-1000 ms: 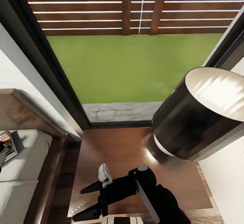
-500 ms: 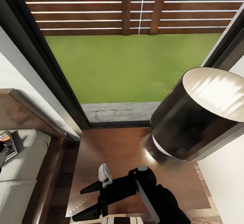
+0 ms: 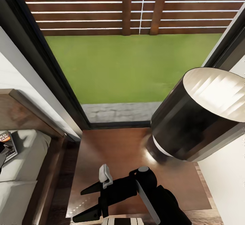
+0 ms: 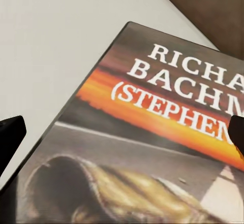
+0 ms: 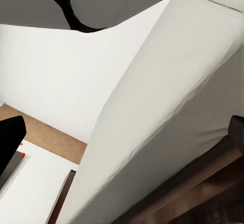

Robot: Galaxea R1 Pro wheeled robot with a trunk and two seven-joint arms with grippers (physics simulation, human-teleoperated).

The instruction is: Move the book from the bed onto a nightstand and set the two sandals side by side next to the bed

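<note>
We see even, bright daylight from the window (image 3: 132, 65), where the lawn beyond the glass glows a saturated green. The nightstand (image 3: 119, 150) has a glossy top that catches a soft white glare just beside the lamp base, and the lamp shade (image 3: 200, 116) shows pale streaks of light on its inner wall. The lamp looms stretched and tilted toward the frame edge. In the left wrist view the book (image 4: 152, 148) is close and soft, its lower cover picture blurred. The right wrist view is flatly lit, with smooth pale surfaces and faint shading.
</note>
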